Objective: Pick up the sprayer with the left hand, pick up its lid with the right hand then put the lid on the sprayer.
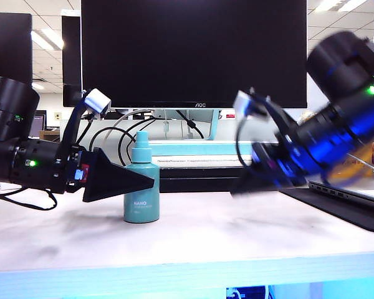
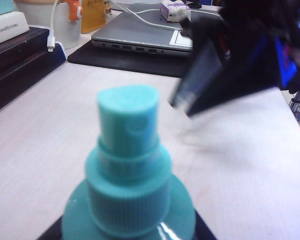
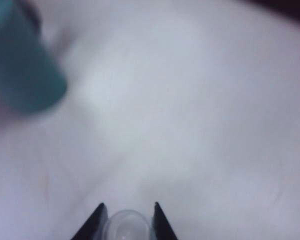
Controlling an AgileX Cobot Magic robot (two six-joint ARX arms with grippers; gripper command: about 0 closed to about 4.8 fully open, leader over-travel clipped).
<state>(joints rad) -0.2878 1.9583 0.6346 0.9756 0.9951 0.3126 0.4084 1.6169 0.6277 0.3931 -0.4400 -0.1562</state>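
Note:
The teal sprayer [image 1: 141, 190] stands upright on the white table [image 1: 193, 237], its nozzle bare. My left gripper [image 1: 151, 182], a black wedge with a green light, reaches in from the left and is shut on the sprayer's body. In the left wrist view the sprayer [image 2: 128, 170] fills the space between the black fingers [image 2: 204, 234]. My right gripper [image 1: 238, 185], glowing blue and blurred, hangs above the table to the sprayer's right. In the right wrist view the right gripper [image 3: 128, 207] is shut on the clear lid [image 3: 126, 224], with the sprayer [image 3: 20, 65] off to one side.
A dark monitor [image 1: 193, 50] stands behind the sprayer with cables and a stack of flat boxes [image 1: 199, 165] under it. A laptop [image 1: 352, 194] lies on a black mat at the right. The table's front edge [image 1: 187, 268] runs across the near side.

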